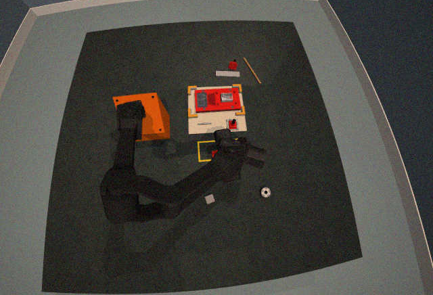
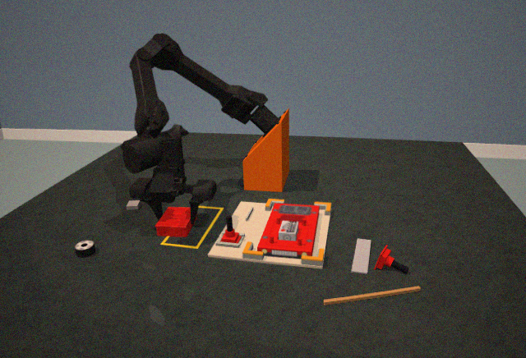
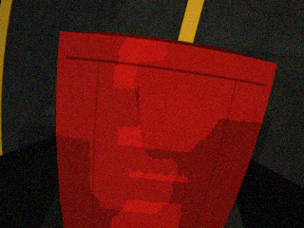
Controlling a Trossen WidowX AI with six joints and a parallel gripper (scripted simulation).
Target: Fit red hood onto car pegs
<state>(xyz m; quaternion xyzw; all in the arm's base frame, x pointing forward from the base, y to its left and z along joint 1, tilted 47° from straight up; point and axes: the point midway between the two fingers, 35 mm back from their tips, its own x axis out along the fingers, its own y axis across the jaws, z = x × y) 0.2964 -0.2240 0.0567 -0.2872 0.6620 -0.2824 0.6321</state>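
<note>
The red hood (image 1: 214,153) (image 2: 173,223) (image 3: 166,109) lies roof up, partly across the yellow outline (image 1: 199,151) (image 2: 209,235). My gripper (image 2: 176,218) (image 3: 154,158) points down over it, open, with one finger close along each side. I cannot tell whether the fingers touch the hood. In the top view the arm hides most of the hood and the fingertips. The red chassis (image 1: 223,107) (image 2: 265,244) sits between the jig's orange corners. The light engine block (image 1: 226,97) (image 2: 288,230) is on its deck, with short red pegs around it.
A red piece with a black stem (image 1: 232,124) (image 2: 229,236) stands on the cream board (image 1: 210,129). An orange mount (image 1: 150,109) (image 2: 263,172) holds the arm's base. A ring (image 2: 79,248), small block (image 2: 132,204), pale bar (image 2: 361,255), stick (image 2: 371,296) and tipped red piece (image 2: 384,259) lie around.
</note>
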